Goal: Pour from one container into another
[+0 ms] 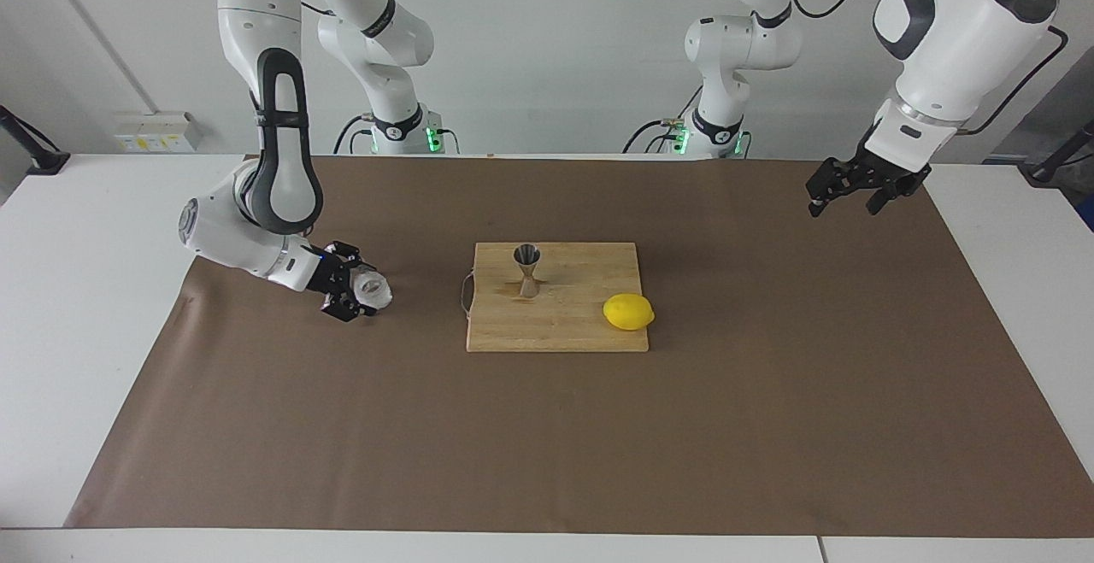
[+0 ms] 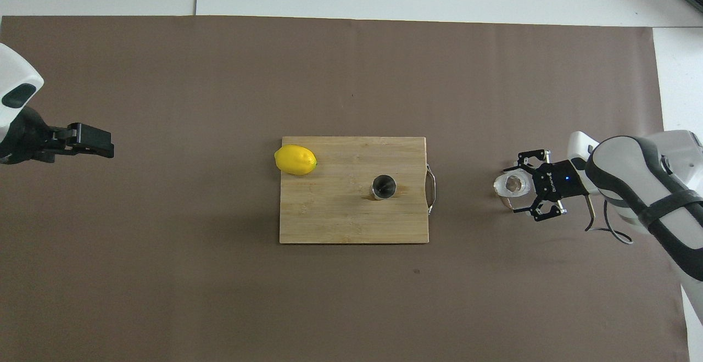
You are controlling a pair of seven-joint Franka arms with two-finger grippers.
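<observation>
Frosting covers the textured wall of the small squat whitish translucent cup [image 1: 373, 289], which in the facing view we find on the brown paper mat [image 1: 547, 443] toward the right arm's end of the table, well apart from the wooden cutting board [image 1: 555, 324]. We see the right gripper [image 1: 354, 290] low at the mat with its fingers spread wide on either side of the cup, not pressed against it. On the board stands the small shiny steel hourglass-shaped jigger [image 1: 526, 270], upright, two cones meeting at a narrow waist, and a yellow lemon [image 1: 628, 312] lies near the board's corner toward the left arm's end. We see the left gripper [image 1: 842, 191] raised above the mat at that end, holding nothing, fingers apart. From overhead we look down into the cup [image 2: 512, 184], its round mouth open upward, with the right gripper [image 2: 522, 185] straddling it, one finger on each side. We see the jigger [image 2: 384, 186] as a dark steel circle on the board [image 2: 340, 219], the lemon [image 2: 295, 160] at the board's edge, and the left gripper [image 2: 96, 142] over bare mat [image 2: 219, 296].
</observation>
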